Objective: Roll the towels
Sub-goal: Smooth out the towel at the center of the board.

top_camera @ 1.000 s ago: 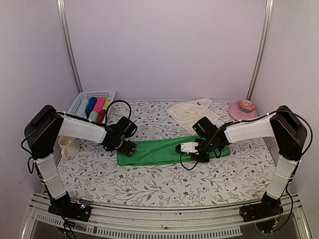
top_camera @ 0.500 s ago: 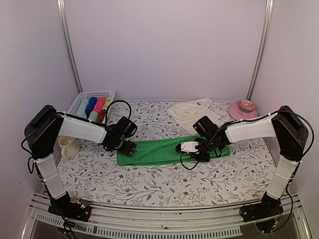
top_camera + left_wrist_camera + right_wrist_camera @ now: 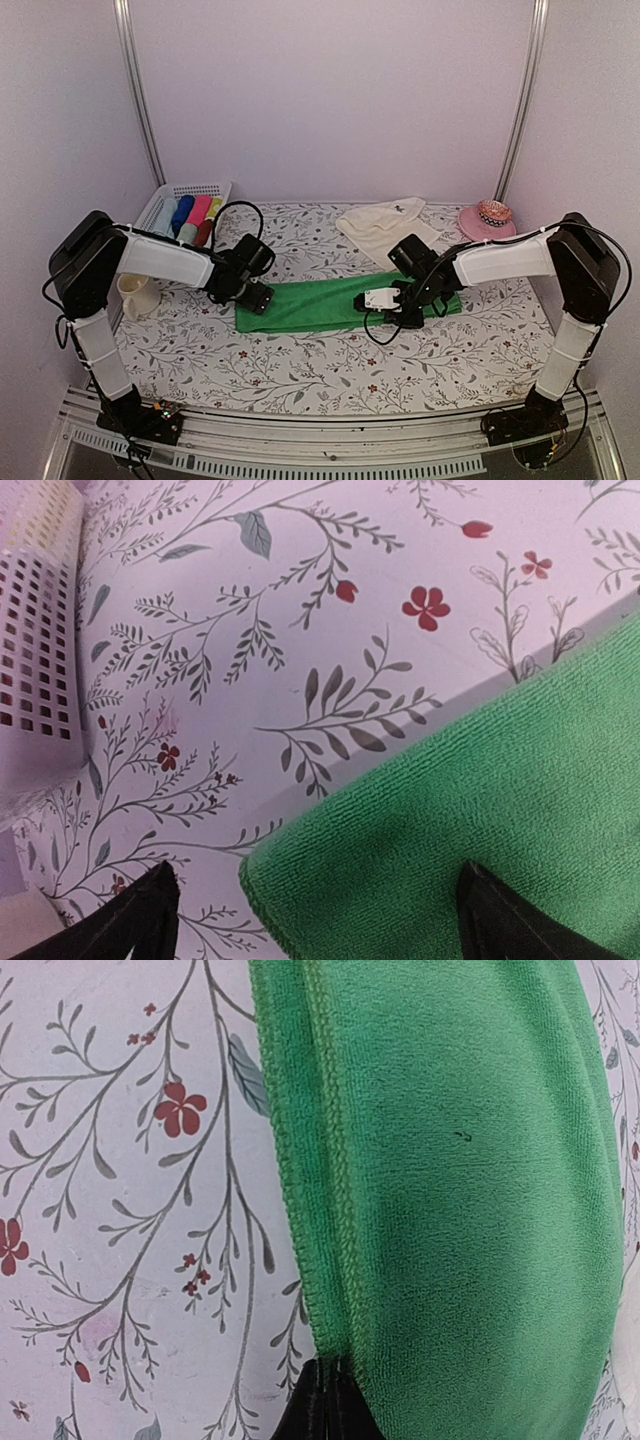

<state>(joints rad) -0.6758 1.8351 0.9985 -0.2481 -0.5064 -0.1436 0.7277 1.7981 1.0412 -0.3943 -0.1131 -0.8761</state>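
The green towel (image 3: 320,305) lies flat in a long strip across the middle of the table (image 3: 330,370), between the two arms.

Far left, at the back, a white basket (image 3: 160,205) holds colourful rolls (image 3: 195,215). I think that is where finished rolls go. A cup (image 3: 135,295) stands near the left arm, out of the way.

Next comes the left gripper (image 3: 320,920). Its fingers are spread wide and hold nothing. It hangs just over the left end of the green towel, one finger on each side of the corner. It looks ready to press that end down so the strip does not slide.

Right of the middle, the right gripper (image 3: 325,1405) is pinched tight on the front hem of the green towel. The wrist view shows the edge bulging up a little there. That looks like the start of a roll, so this edge will likely be turned over.

Behind, the cream towel (image 3: 385,225) lies crumpled, not rolled yet. A pink dish (image 3: 487,220) sits at the far right.
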